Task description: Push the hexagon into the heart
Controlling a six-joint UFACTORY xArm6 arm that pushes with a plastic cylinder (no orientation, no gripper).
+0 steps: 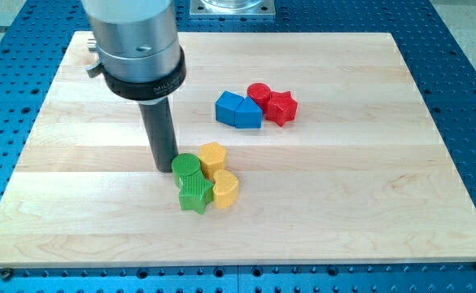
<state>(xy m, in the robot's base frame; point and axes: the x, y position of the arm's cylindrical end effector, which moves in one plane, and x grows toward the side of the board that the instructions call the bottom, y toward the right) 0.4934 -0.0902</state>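
A yellow hexagon [212,156] lies near the board's middle, just above a yellow heart [224,189]; the two look close or touching. A green round block [186,168] touches the hexagon's left side, and a green star [194,194] sits below it, against the heart's left. My tip [164,167] rests on the board just left of the green round block, touching or nearly touching it.
A cluster lies toward the view's upper right: two blue blocks [238,110], a red round block [259,94] and a red star [282,107]. The wooden board [368,203] sits on a blue perforated table.
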